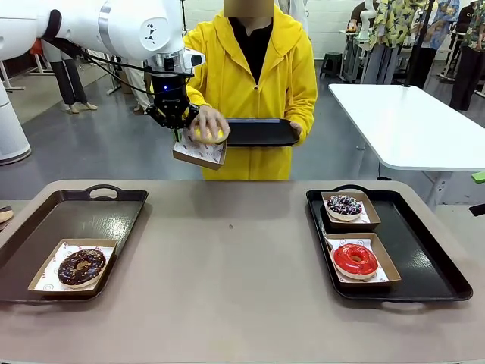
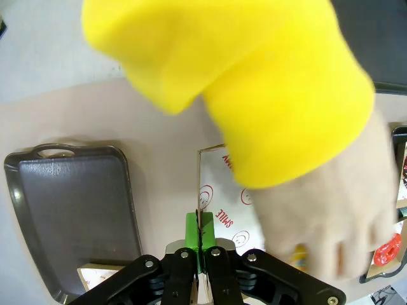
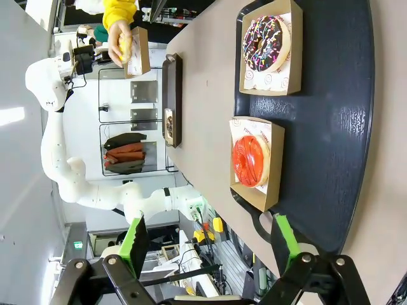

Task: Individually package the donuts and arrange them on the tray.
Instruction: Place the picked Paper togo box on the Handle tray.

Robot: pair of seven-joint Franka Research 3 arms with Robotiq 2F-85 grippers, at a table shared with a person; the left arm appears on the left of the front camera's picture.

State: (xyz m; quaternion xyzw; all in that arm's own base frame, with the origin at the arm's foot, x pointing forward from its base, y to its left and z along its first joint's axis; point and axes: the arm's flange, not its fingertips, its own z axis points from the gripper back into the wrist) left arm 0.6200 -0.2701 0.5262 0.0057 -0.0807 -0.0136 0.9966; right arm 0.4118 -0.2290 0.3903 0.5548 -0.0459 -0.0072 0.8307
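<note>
My left gripper (image 1: 176,127) is raised above the table's far edge, shut on the rim of a paper-lined cardboard box (image 1: 199,152); the green pads pinch its wall (image 2: 200,223). A person's hand (image 2: 324,222) presses the yellow donut (image 1: 208,136) into that box. On the right tray (image 1: 424,262) sit a boxed dark purple sprinkled donut (image 1: 345,205) and a boxed red donut (image 1: 355,259). The left tray (image 1: 45,227) holds a boxed chocolate sprinkled donut (image 1: 81,267). My right gripper (image 3: 210,244) is open off to the right of the right tray (image 3: 331,127), pointing nearly sideways.
The person in a yellow hoodie stands at the far side, holding a third black tray (image 1: 261,131) level in the other hand. The tan tabletop (image 1: 227,258) between the two trays is bare. A white table (image 1: 409,121) stands behind on the right.
</note>
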